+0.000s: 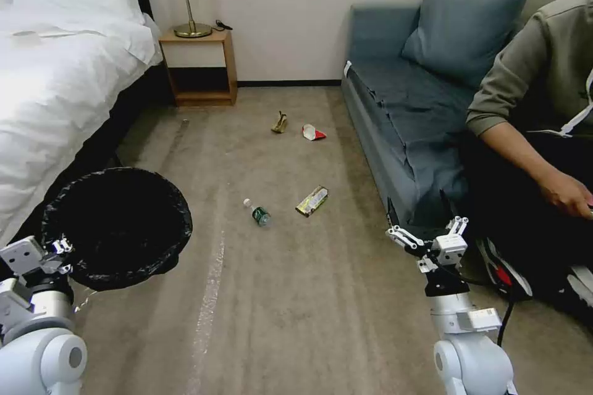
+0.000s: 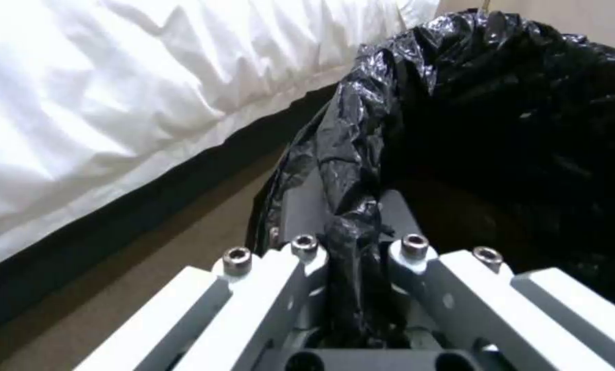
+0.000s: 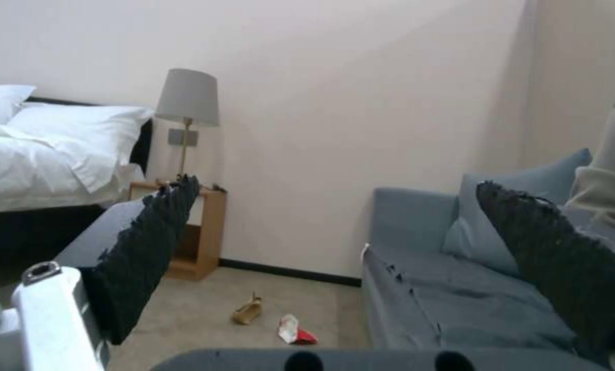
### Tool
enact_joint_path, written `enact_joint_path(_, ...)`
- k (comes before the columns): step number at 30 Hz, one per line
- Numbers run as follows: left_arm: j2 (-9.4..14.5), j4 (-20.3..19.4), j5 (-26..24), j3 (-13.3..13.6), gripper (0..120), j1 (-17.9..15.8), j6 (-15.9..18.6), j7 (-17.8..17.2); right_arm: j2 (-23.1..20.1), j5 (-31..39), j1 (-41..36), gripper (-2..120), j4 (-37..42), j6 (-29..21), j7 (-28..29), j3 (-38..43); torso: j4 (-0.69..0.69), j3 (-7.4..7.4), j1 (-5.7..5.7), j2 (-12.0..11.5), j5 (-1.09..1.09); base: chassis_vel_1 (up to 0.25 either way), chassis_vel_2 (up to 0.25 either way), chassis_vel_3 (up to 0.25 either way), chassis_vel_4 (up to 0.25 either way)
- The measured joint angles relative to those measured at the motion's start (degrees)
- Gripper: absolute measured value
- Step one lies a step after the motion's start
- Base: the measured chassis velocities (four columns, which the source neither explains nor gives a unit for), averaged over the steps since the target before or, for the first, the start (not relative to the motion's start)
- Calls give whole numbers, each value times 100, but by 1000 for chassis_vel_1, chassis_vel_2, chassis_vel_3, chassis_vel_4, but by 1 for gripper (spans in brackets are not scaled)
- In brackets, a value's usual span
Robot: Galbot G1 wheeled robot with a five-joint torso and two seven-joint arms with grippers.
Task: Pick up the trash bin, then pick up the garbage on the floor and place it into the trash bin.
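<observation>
Bottle (image 1: pixel 257 212) label green, writing unreadable.

Black-lined trash bin (image 1: pixel 117 225) held up at left; bottle (image 1: pixel 257 212), foil wrapper (image 1: pixel 312 201), scrap (image 1: pixel 280 123), carton (image 1: pixel 312 133) on carpet.

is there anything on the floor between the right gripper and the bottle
Yes, the gold wrapper. The right gripper hangs open beside the sofa, and the wrapper lies on the carpet between it and the bottle. The gold wrapper sits just right of the bottle.
</observation>
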Motion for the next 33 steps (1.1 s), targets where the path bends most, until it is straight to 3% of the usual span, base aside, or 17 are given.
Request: enact_joint_path(33, -37, 116, 103, 16, 5, -31, -67, 95, -4, 24, 33, 100, -186, 48, -27, 78, 0, 0, 0, 0, 0, -79, 78, 81, -79)
